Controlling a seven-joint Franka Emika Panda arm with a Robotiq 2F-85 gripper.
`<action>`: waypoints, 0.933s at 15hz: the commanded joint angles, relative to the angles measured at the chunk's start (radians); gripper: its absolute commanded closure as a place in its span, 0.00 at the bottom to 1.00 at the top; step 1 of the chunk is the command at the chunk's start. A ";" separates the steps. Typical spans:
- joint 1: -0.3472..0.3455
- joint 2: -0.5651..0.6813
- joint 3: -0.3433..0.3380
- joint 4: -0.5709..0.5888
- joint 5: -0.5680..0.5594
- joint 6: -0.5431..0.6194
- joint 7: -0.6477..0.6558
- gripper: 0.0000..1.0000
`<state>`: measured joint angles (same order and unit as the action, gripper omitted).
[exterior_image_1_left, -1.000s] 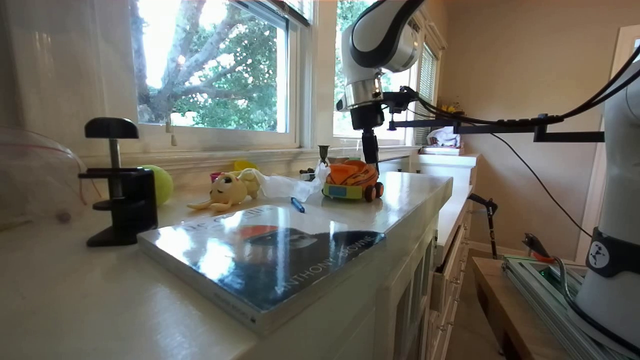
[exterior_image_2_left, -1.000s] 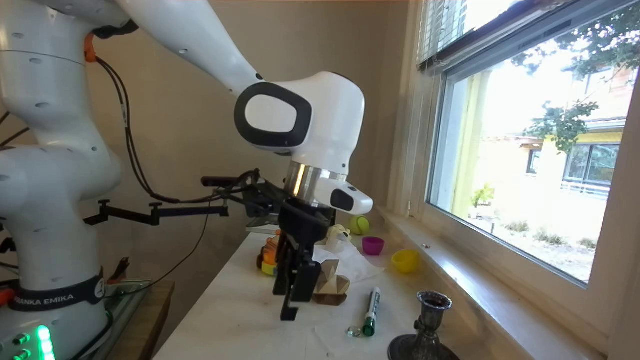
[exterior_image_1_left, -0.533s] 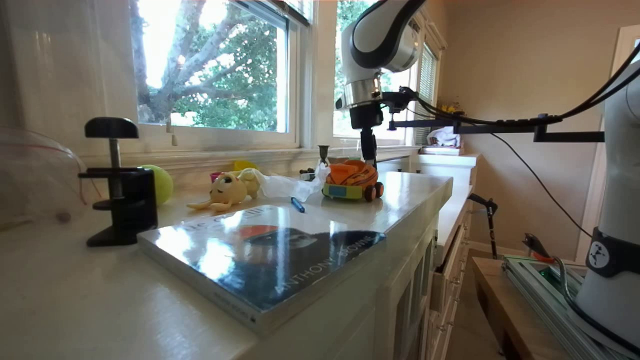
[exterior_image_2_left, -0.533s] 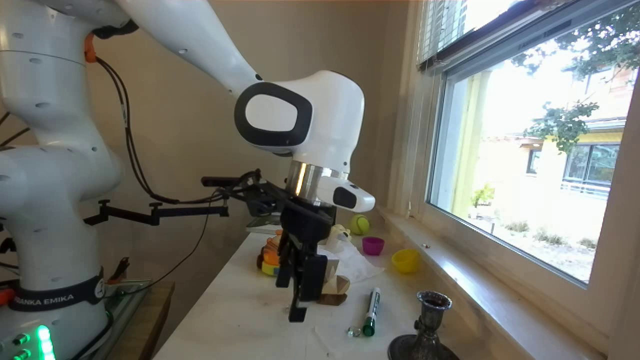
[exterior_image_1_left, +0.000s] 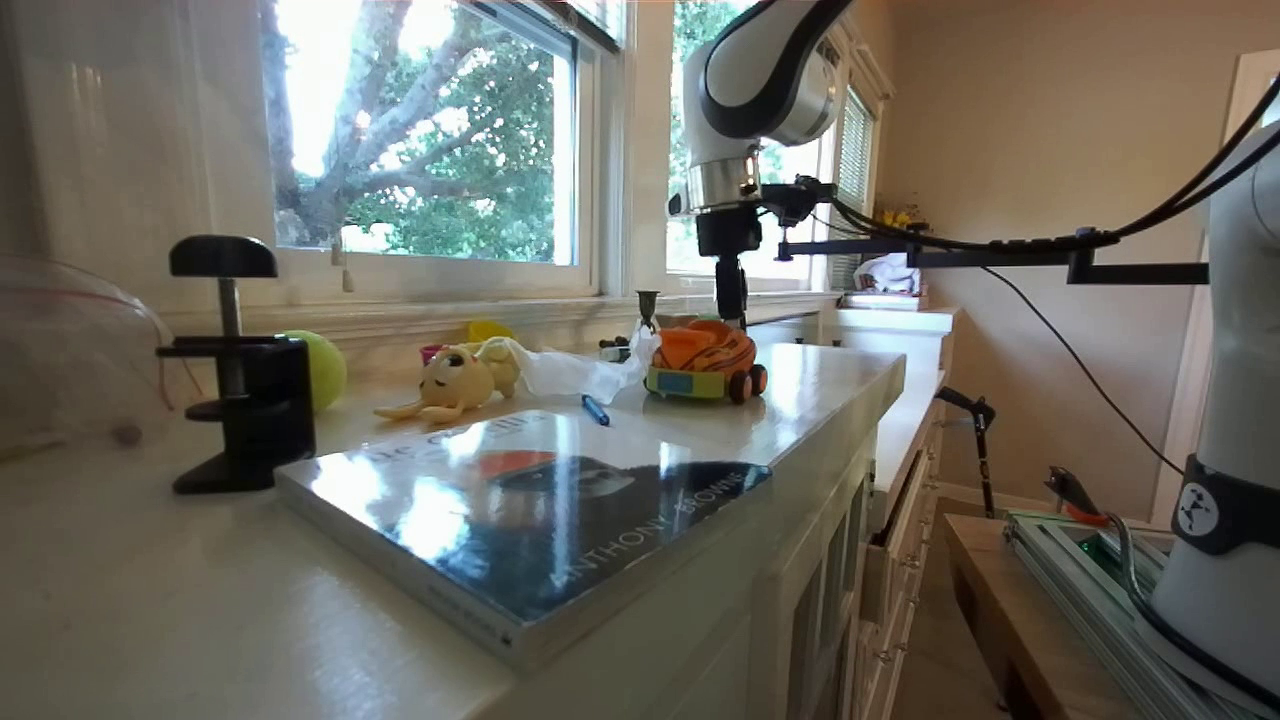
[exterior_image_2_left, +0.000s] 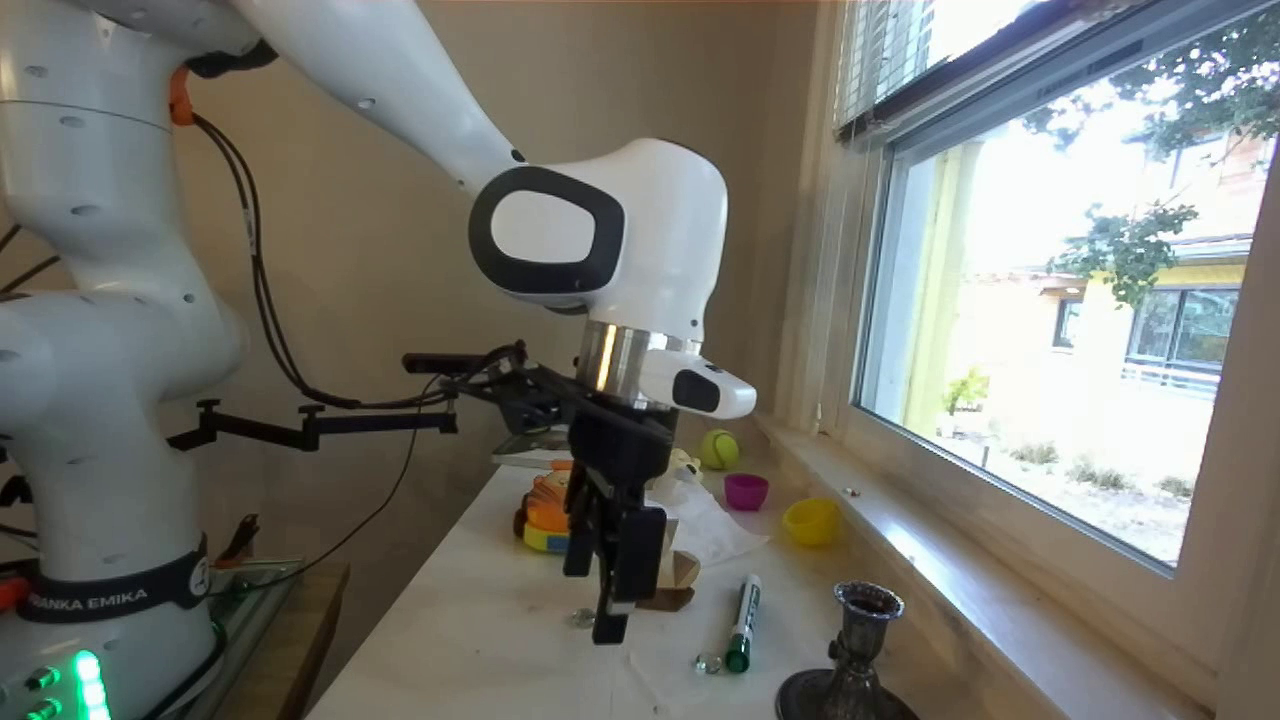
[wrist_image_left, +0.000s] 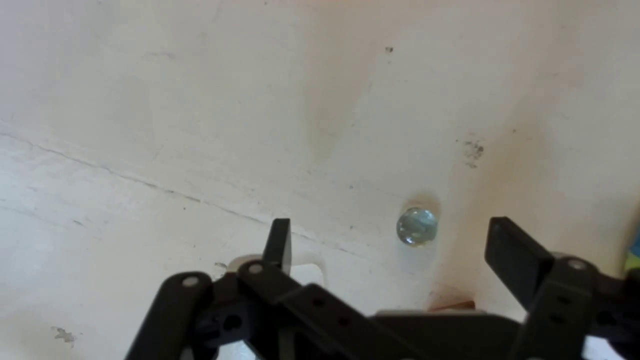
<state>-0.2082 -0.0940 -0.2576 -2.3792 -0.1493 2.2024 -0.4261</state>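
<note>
My gripper (wrist_image_left: 392, 240) is open and empty, pointing down above the white counter (wrist_image_left: 320, 100). In the wrist view a clear glass marble (wrist_image_left: 417, 227) lies on the counter, between the two fingertips in the picture and touching neither. The gripper also shows in both exterior views (exterior_image_1_left: 733, 300) (exterior_image_2_left: 603, 595); the same marble (exterior_image_2_left: 583, 618) lies just beside the fingertips there. A second glass marble (exterior_image_2_left: 708, 663) lies next to a green-capped marker (exterior_image_2_left: 743, 625). A brown folded block or box (exterior_image_2_left: 680, 578) is partly hidden behind the fingers.
An orange and yellow toy car (exterior_image_1_left: 705, 362) stands near the gripper. A dark candlestick (exterior_image_2_left: 857, 645), yellow cup (exterior_image_2_left: 812, 522), pink cup (exterior_image_2_left: 746, 491) and tennis ball (exterior_image_2_left: 719, 450) stand along the window side. A plush toy (exterior_image_1_left: 458, 380), blue pen (exterior_image_1_left: 595, 409), book (exterior_image_1_left: 530, 520) and black clamp (exterior_image_1_left: 240, 370) are farther along.
My gripper has shifted slightly sideways toward the window, still open, and looks a little higher. The marble beside the fingertips has come into view from behind them. The objects have not moved.
</note>
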 joint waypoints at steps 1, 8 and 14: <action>-0.006 0.006 0.002 -0.001 -0.008 0.017 -0.001 0.14; -0.003 0.020 0.003 -0.002 0.010 0.039 -0.011 0.55; -0.001 0.028 0.005 0.001 0.019 0.059 -0.013 0.09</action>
<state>-0.2068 -0.0741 -0.2567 -2.3791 -0.1464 2.2398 -0.4268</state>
